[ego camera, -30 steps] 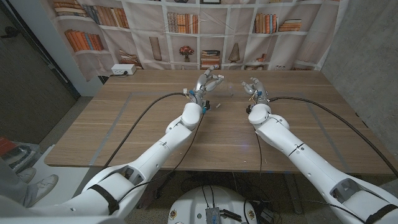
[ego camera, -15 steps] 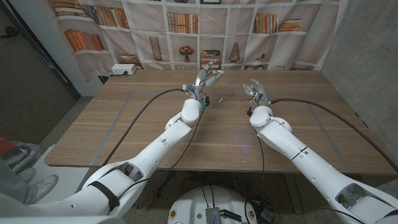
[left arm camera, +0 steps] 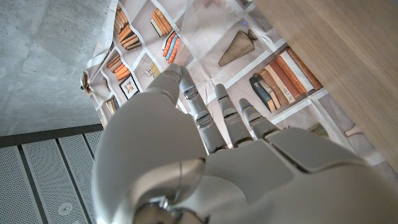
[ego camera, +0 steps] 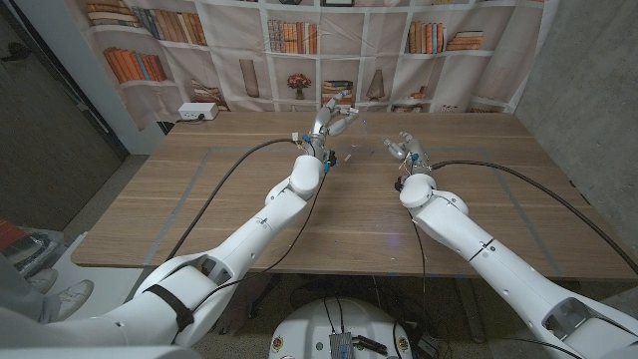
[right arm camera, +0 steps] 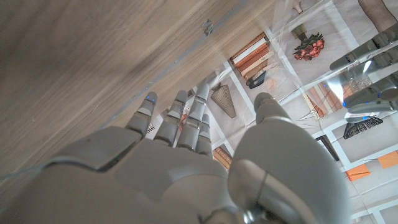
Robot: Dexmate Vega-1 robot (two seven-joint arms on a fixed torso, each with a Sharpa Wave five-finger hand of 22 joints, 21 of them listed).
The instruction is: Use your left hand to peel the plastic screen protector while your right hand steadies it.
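Hands are working above the far half of the table (ego camera: pixel 199 199), well clear of its surface. To the left, the left hand (ego camera: pixel 335 113) is hovering raised, its fingers fanning apart in the head view. Whether its fingertips (right arm camera: pixel 367 59) are pinching a corner of film is not resolvable, since glare is covering them in the right wrist view. Between the hands, the protector (right arm camera: pixel 311 81) is showing as a clear, faintly reflective sheet suspended in the air. It is reaching from the right hand's side toward the left fingertips, and its edges are hard to trace. To the right, the right hand (ego camera: pixel 403 148) is sitting lower, with fingers extending and the thumb standing apart from them. The sheet appears to be passing near that gap, but a firm grasp cannot be confirmed. The judgement here is that the peel is under way and not yet finished. Risks are arising mainly from the uncertain holds. If the right hand is bracing too loosely, the left pull could be dragging the whole sheet along instead of separating a layer. A sharp or skewed pull could be creasing the thin plastic or slipping it from the fingertips and dropping it to the table.
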